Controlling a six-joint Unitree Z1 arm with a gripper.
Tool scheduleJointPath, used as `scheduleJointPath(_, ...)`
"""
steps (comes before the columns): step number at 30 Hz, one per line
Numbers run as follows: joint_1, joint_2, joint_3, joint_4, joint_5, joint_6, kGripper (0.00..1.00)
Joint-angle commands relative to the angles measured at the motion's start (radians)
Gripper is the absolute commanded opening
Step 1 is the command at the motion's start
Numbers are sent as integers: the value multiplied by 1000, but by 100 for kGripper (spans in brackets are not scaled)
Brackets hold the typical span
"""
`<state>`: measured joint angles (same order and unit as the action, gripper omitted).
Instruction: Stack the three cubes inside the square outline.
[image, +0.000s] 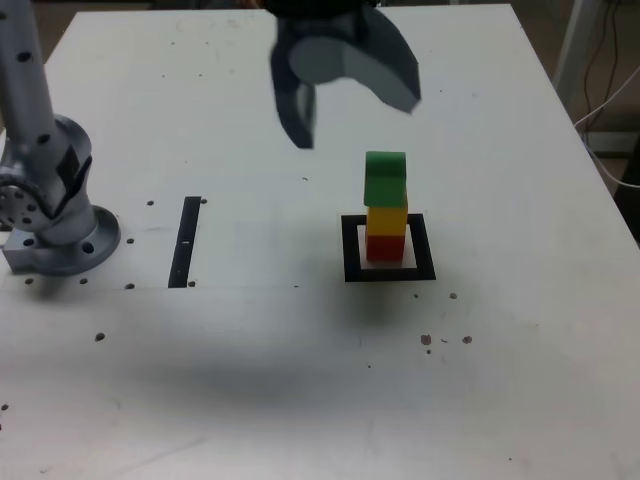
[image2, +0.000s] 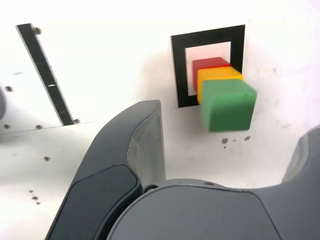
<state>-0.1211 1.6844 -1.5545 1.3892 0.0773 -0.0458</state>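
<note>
Three cubes stand stacked inside the square outline (image: 350, 250): the red cube (image: 385, 247) at the bottom, the yellow cube (image: 387, 219) on it, the green cube (image: 385, 180) on top, sitting slightly askew. My gripper (image: 355, 115) hangs above and behind the stack, open, touching nothing. In the wrist view the green cube (image2: 229, 106) covers most of the yellow cube (image2: 218, 75) and the red cube (image2: 209, 63), all within the square outline (image2: 207, 35). There the gripper (image2: 231, 125) has its jaws spread wide on either side, with nothing between them.
A thin black tape strip (image: 185, 240) (image2: 47, 75) lies on the white table at the exterior view's left of the stack. The arm's grey base (image: 55, 220) stands at the far left. Small dark screw holes dot the tabletop. Cables hang off the table's right edge (image: 610, 100).
</note>
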Motion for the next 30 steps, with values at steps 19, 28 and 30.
scheduleJointPath(19, 11, -249, 433, 48, -83, -2, 100)
scheduleJointPath(28, 11, -238, 539, -77, -25, -2, 100)
scheduleJointPath(30, 11, -254, 552, -112, -1, -2, 100)
